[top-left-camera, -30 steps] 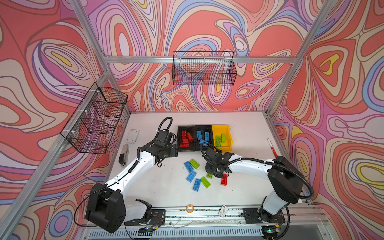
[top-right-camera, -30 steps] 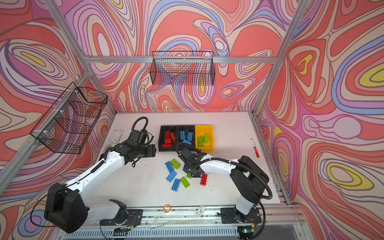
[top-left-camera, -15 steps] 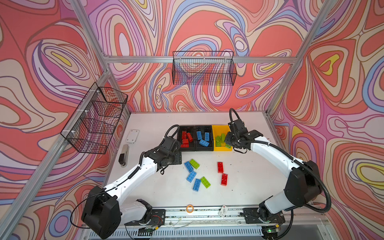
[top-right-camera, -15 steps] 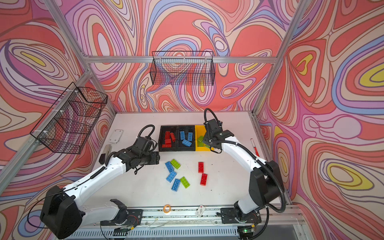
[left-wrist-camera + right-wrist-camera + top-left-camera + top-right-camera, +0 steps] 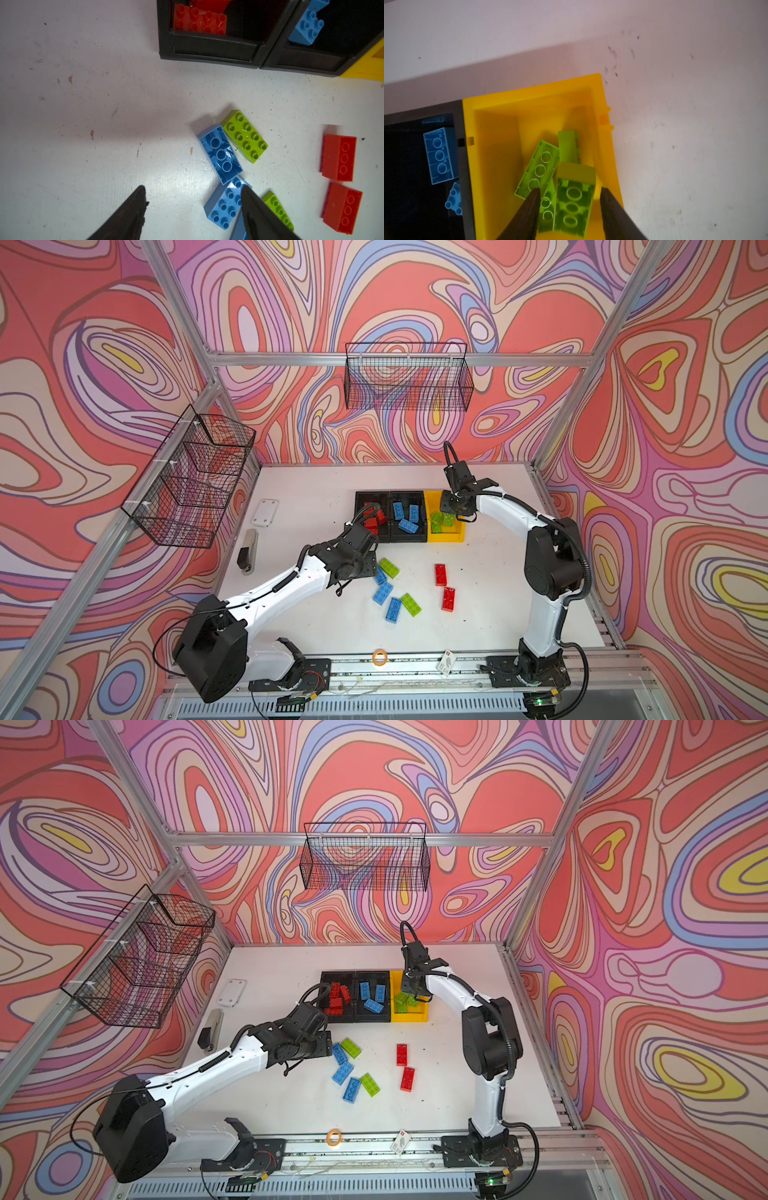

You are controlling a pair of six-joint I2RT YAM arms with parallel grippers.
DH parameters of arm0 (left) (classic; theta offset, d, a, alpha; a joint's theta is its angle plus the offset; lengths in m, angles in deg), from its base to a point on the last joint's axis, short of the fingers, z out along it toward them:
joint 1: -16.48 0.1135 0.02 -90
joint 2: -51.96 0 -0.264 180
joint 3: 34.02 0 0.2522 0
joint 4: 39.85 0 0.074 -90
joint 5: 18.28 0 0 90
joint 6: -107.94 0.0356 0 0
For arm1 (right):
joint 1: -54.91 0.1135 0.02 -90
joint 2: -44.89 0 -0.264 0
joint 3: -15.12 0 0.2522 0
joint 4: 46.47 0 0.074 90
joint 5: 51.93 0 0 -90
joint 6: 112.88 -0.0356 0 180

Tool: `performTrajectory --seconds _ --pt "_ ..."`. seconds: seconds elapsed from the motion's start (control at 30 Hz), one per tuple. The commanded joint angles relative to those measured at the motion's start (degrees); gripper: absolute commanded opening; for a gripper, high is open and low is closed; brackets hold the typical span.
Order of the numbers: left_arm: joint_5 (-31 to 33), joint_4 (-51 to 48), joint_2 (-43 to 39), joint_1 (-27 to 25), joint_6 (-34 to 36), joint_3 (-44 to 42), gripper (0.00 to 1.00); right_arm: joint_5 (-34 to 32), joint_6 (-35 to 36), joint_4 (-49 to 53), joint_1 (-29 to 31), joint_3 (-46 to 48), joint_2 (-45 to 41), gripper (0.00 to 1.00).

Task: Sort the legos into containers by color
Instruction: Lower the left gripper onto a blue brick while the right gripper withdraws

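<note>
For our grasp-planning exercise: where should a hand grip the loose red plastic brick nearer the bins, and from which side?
Its two long walls, from straight above: the loose red plastic brick lies flat, hollow underside up, both long sides clear.

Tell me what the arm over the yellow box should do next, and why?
Probably lift the right gripper straight up from the yellow bin. Its jaws are open, the green brick is loose inside with other greens, and bricks such as the red brick wait on the table.
</note>
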Motion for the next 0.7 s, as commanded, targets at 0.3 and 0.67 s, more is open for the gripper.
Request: performTrajectory --seconds 0.3,0.67 --pt "-0.9 5.1 8.5 -0.9 -1.8 1.0 0.75 -4.1 1.4 0.3 -0.3 3.5 -9.7 0.58" --pt "-3.5 6.7 15.5 -1.0 -2.8 4.6 0.74 -8.1 -0.2 1.6 -0.9 13.9 -24.0 0.57"
